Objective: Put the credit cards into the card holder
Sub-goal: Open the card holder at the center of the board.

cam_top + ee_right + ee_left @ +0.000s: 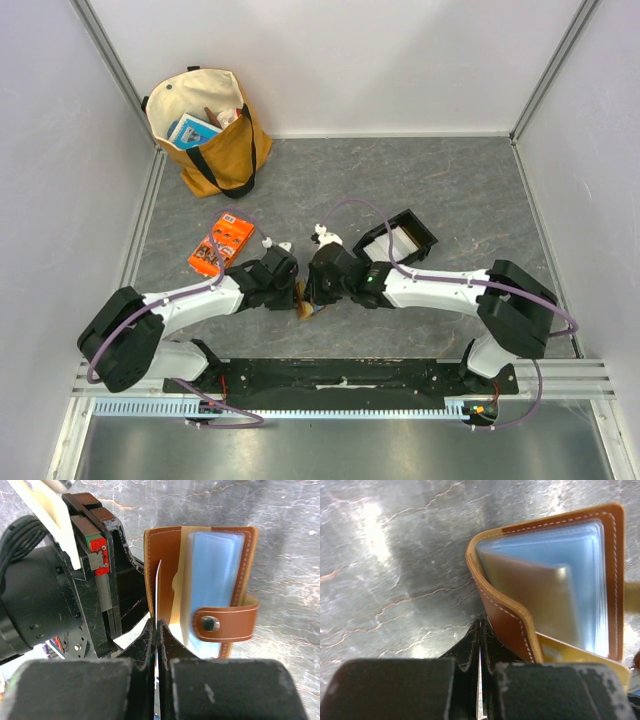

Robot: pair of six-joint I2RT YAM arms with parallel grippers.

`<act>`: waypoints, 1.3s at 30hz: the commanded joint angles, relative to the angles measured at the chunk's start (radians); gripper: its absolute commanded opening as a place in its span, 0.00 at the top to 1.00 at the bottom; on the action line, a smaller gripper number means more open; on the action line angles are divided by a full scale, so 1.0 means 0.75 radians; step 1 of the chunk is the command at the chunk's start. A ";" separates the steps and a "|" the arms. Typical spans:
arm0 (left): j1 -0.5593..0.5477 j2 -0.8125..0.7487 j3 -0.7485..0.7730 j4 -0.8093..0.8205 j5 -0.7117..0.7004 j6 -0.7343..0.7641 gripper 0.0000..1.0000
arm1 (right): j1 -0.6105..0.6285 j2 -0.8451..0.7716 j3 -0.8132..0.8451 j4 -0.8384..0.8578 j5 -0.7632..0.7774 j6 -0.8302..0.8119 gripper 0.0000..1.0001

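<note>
The tan leather card holder [167,555] stands open on edge between both arms, low at the centre of the top view [303,306]. Its pale blue sleeves [212,575] fan out and its snap strap [225,623] hangs across the front. My right gripper [158,626] is shut on a thin white credit card [158,587], seen edge-on, which rises into the gap beside the holder's left cover. My left gripper [481,627] is shut at the lower edge of that curved cover [505,612] and seems to pinch it. More white cards lie in the black tray [397,240].
An orange printed packet [220,244] lies behind the left arm. A tan tote bag [210,130] with items inside stands at the back left. Pale walls and rails border the grey table. The two wrists are nearly touching.
</note>
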 commanded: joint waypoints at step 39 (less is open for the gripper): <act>0.098 -0.506 -0.108 -0.151 -0.144 -0.316 0.44 | 0.116 0.203 0.151 -0.196 0.233 -0.010 1.00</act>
